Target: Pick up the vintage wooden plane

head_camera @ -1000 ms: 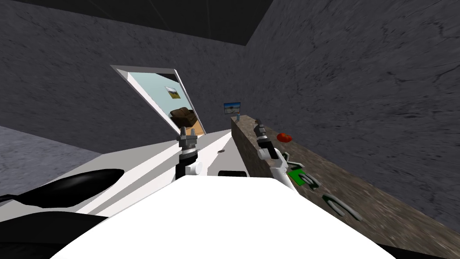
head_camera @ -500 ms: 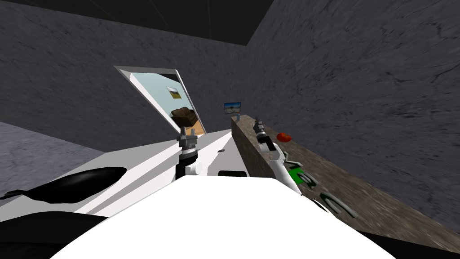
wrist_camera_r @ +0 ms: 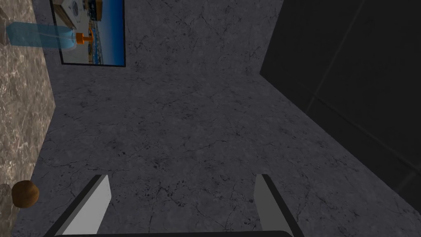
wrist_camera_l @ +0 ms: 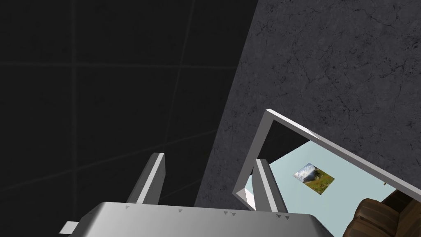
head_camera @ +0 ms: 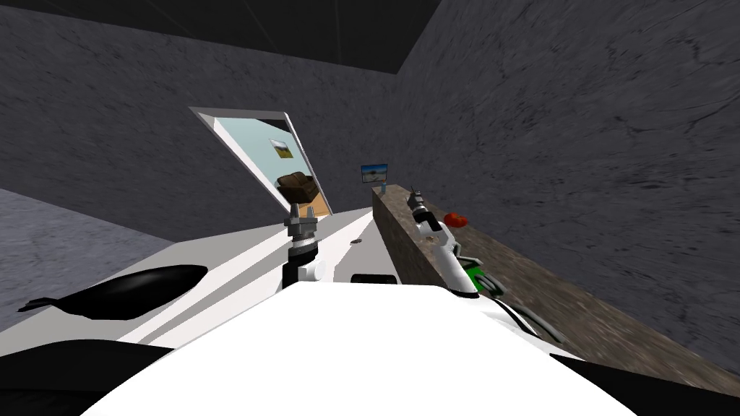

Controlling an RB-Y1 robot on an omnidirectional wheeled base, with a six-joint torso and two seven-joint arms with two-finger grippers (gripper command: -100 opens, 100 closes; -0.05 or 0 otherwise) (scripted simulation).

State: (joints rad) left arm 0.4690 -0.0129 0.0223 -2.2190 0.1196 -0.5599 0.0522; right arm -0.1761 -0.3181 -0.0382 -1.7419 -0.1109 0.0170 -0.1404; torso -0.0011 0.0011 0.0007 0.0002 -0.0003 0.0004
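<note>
**While both grippers stand open: holdings of the counter room**

Where two dark grey walls [head_camera: 578, 144] meet at the far corner, the stock runs as follows.

- White flat surface [head_camera: 238, 253], left and middle, bearing a black oval shape [head_camera: 137, 292] at near left.
- Brown mottled stone counter [head_camera: 578, 318], running near to far along the right wall.
- White-framed doorway [head_camera: 260, 144] in the far left wall; a pale blue wall and a brown armchair [head_camera: 296, 188] lie beyond it.
- Left gripper [wrist_camera_l: 209, 158], held up before the doorway, fingers parted with nothing between.
- Right gripper [wrist_camera_r: 181, 177], over the counter's far left edge, fingers spread wide on nothing.
- Framed picture [head_camera: 373, 172] on the far wall.
- Green item [head_camera: 473, 274] on the counter, partly behind the right forearm; grey curved pieces [head_camera: 535, 321] nearer.
- Red round item [head_camera: 456, 219], just right of the right gripper.
- Blue bottle [wrist_camera_r: 41, 35], at the counter's far end.
- Small brown ball [wrist_camera_r: 24, 193] on the counter.

Wooden plane: which counter item it is cannot be told.
</note>
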